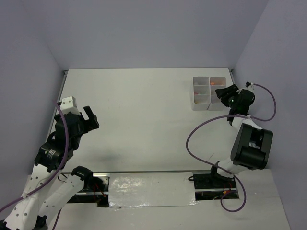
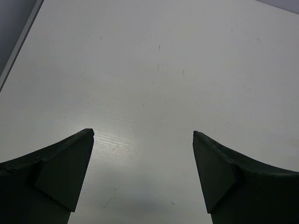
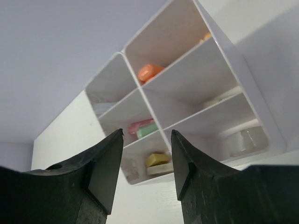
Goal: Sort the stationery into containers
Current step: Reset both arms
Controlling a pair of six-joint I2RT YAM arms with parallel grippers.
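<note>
Two arms, only one at the work: the right gripper (image 1: 225, 94) hangs over the right side of the containers (image 1: 209, 96), jaws part-spread with nothing between them. The compartments lie just ahead of and below its fingertips. Stationery sits inside: orange cap (image 3: 149, 72), pink marker (image 3: 139, 126) touching the green packet (image 3: 149, 131), yellow eraser (image 3: 156, 159), tape ring (image 3: 243, 140). The left gripper (image 1: 91, 120), spread wide and empty, is well apart over the table (image 1: 144, 124). No loose item shows, so any next move likely falls to the right arm.

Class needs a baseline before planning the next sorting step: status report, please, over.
Left gripper open, above table. Right gripper open, empty, facing trays. Orange-capped marker, erasers, tape ring sit in compartments. No obstruction seen.
</note>
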